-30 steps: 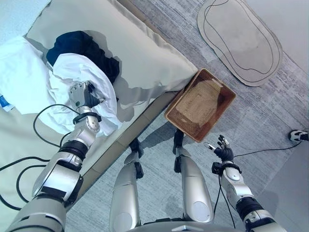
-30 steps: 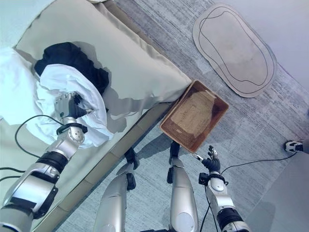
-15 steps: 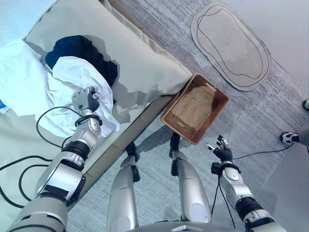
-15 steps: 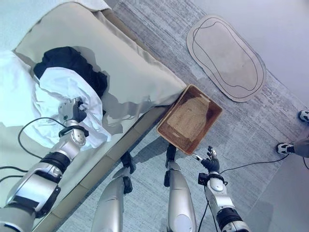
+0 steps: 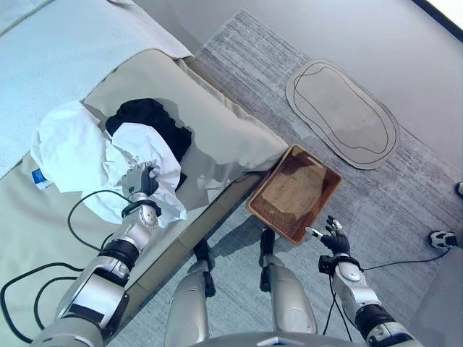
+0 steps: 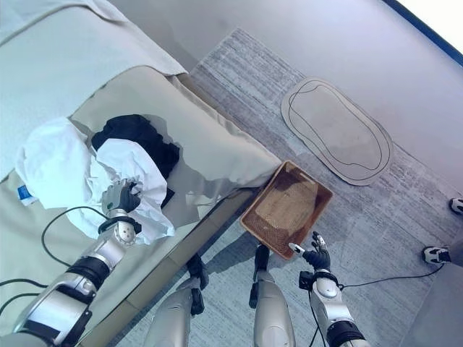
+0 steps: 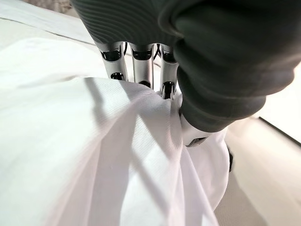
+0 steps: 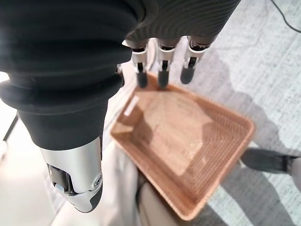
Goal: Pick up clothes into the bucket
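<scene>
At left of the frame, the left hand point(image 5: 139, 181) clutches the crumpled white cloth garment point(image 5: 141, 148) on the beige cushion point(image 5: 217, 123). Lower right, the right hand point(image 5: 334, 241) hangs slack-fingered beside the brown rectangular wicker basket point(image 5: 293, 191).

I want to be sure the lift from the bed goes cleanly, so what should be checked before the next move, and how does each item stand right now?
1. Left hand has hold of the white garment: ok; in the left wrist view its fingers are curled into the cloth.
2. Whole garment is gathered: not ok; most of it lies spread on the bed.
3. Dark garment is free of the white one: cannot tell; they overlap.
4. Wicker basket is ready: ok; it sits on the floor by the bed with nothing in it.
5. Right hand is out of the way: ok; it is open, beside the basket's near corner.
</scene>
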### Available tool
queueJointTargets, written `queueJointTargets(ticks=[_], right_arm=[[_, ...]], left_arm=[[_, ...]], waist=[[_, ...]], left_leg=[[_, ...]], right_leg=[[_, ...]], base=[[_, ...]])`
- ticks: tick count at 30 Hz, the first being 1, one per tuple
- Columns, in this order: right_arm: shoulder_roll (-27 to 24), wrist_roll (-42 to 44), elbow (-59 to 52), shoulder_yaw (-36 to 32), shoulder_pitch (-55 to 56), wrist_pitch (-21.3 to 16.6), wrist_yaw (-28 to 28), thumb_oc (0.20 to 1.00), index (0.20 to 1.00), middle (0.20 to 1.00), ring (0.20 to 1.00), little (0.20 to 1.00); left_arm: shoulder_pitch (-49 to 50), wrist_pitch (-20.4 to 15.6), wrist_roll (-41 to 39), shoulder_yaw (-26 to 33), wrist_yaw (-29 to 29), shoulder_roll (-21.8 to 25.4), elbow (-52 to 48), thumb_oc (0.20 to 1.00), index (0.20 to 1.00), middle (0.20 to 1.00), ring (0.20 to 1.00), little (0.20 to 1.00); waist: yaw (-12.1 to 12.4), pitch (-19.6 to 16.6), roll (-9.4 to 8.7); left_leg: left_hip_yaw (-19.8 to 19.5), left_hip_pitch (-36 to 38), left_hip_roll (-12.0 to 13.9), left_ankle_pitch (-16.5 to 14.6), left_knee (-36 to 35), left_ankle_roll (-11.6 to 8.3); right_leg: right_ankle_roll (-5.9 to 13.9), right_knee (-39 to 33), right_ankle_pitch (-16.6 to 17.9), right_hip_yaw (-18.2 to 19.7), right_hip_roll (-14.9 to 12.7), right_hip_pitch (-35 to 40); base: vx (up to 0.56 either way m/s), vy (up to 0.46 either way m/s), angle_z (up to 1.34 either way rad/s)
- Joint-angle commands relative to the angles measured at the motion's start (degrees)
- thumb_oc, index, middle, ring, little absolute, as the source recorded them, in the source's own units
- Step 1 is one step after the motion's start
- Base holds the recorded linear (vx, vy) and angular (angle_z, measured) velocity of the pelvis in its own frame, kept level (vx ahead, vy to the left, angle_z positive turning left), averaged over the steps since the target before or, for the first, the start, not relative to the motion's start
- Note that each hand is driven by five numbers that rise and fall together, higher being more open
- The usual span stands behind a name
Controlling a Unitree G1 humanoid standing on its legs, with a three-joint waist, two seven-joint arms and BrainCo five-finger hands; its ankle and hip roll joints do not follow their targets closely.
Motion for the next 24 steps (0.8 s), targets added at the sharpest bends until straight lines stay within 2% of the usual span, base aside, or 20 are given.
queueJointTargets(ticks=[1, 7, 14, 19, 24], right_arm=[[-0.81, -1.85, 0.34, -2.59, 2.10, 0.13, -0.16, 1.000, 1.000, 1.000, 1.000, 1.000], [-0.27, -2.18, 1.09, -3.93, 3.48, 0.48, 0.42, 1.000, 1.000, 1.000, 1.000, 1.000], [0.25, -3.08, 2.23, -4.57, 3.85, 0.98, 2.29, 1.000, 1.000, 1.000, 1.000, 1.000], [0.04, -3.66, 2.57, -4.10, 3.25, 1.61, 3.43, 1.000, 1.000, 1.000, 1.000, 1.000], [-0.56, -4.76, -1.60, -3.56, 2.44, 2.07, 3.84, 1.000, 1.000, 1.000, 1.000, 1.000]], left_arm=[[2.52, -4.26, -2.61, 5.72, 0.62, -0.21, -6.66, 0.200, 0.200, 0.200, 0.200, 0.200], [10.39, -7.44, -3.40, 9.76, -0.57, 0.10, -18.45, 0.200, 0.200, 0.200, 0.200, 0.200], [18.91, -11.99, -5.04, 16.37, -4.87, 2.52, -35.88, 0.200, 0.200, 0.200, 0.200, 0.200], [21.48, -13.80, -7.96, 17.50, -8.60, 2.44, -42.39, 0.200, 0.200, 0.200, 0.200, 0.200], [24.05, -15.20, -10.55, 18.76, -12.11, 2.73, -50.60, 0.200, 0.200, 0.200, 0.200, 0.200]], waist=[[0.63, -0.23, 0.57], [2.05, -1.48, 1.10], [4.11, -3.73, 1.68], [4.75, -4.95, 1.77], [5.43, -6.58, 1.81]], left_leg=[[-4.17, -0.62, -0.44, -1.32, 2.15, -2.01], [-4.67, 3.34, -0.68, -0.88, -0.32, -2.29], [-5.32, 8.37, -0.09, -1.35, -1.77, -2.67], [-5.40, 10.84, 0.08, -1.33, -2.78, -2.83], [-5.09, 13.98, 0.32, -0.85, -4.53, -2.92]], right_leg=[[3.21, -1.92, 4.52, -1.48, -4.23, 2.97], [3.36, -3.45, 4.19, -2.51, -4.07, 7.07], [3.29, -5.61, 3.32, -4.21, -3.24, 12.69], [3.25, -6.50, 2.89, -4.81, -2.85, 15.20], [3.26, -7.42, 2.66, -5.42, -2.42, 17.90]], base=[[-0.06, -0.012, 0.08], [0.05, -0.033, 0.13], [0.06, -0.032, 0.07], [0.05, -0.027, 0.08], [0.04, -0.029, 0.05]])
